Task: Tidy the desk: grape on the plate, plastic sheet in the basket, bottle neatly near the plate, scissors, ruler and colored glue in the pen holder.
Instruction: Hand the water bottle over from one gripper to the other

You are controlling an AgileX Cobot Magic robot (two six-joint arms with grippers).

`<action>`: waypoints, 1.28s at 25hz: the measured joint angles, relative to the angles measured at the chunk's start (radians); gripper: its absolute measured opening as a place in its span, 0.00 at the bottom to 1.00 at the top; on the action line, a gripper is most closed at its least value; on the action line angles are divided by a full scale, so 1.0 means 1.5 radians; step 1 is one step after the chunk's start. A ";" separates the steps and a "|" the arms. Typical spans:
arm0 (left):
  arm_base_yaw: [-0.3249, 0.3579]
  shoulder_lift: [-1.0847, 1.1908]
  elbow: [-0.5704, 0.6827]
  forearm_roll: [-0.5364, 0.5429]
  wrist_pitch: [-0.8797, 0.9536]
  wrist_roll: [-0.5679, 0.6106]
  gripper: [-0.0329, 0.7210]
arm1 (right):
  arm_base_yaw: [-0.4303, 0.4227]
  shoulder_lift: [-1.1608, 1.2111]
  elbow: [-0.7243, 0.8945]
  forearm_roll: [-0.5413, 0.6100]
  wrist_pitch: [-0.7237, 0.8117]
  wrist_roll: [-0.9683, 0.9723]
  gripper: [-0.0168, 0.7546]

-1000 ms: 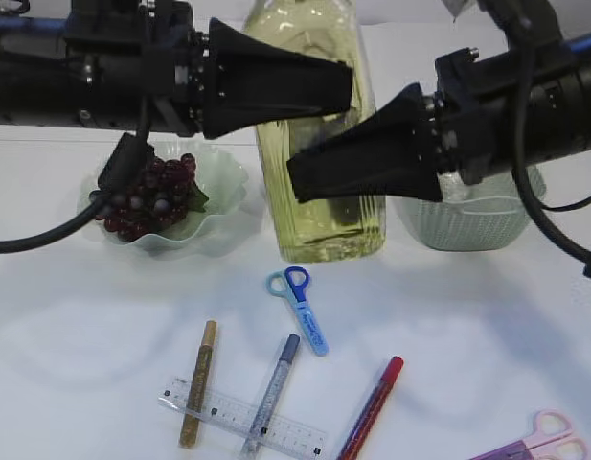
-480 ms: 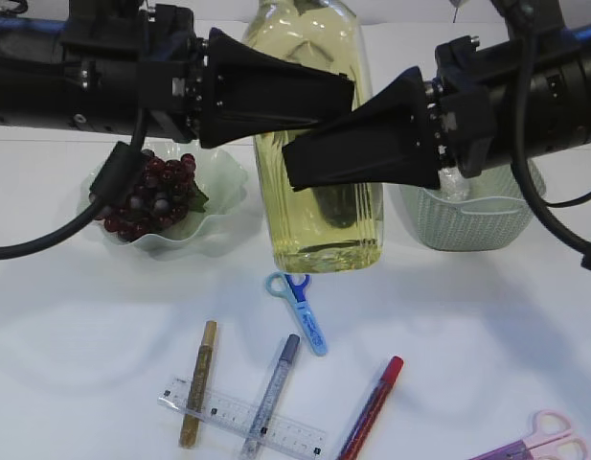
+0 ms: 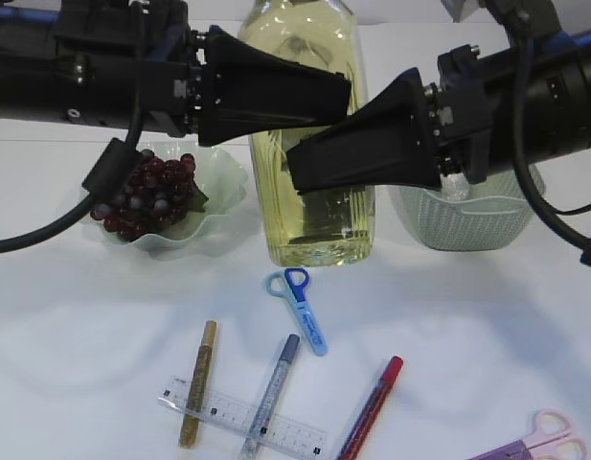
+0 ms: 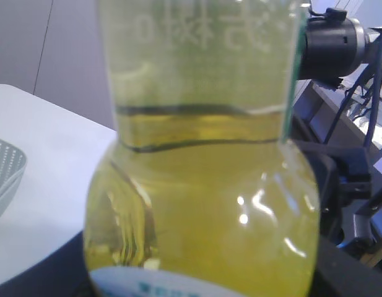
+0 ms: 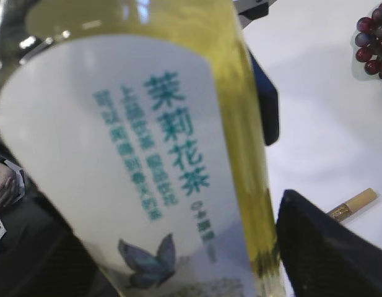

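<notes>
A bottle [image 3: 319,216] of yellow-green tea is held up in the air above the white table. My left gripper [image 3: 345,91] closes on its upper part, and the bottle fills the left wrist view [image 4: 200,204]. My right gripper [image 3: 295,172] is open at its middle, over the white label [image 5: 135,161]. The grapes [image 3: 147,192] lie on the pale green plate [image 3: 228,187], left of the bottle. Blue scissors [image 3: 299,309], a clear ruler [image 3: 295,436] and gold [image 3: 197,383], silver [image 3: 274,388] and red [image 3: 372,407] glue pens lie in front. No pen holder is in view.
A pale green basket [image 3: 463,225] stands right of the bottle, with something shiny, perhaps plastic, at its rim [image 3: 455,182]. Pink and purple scissors [image 3: 539,439] lie at the front right corner. Both black arms span the back of the table.
The bottle shifted only slightly. My right gripper stayed in place. The left gripper barely moved.
</notes>
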 joint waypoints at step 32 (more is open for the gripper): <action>0.061 -0.005 0.005 0.011 0.053 -0.048 0.63 | 0.051 0.000 -0.014 -0.059 -0.036 0.047 0.87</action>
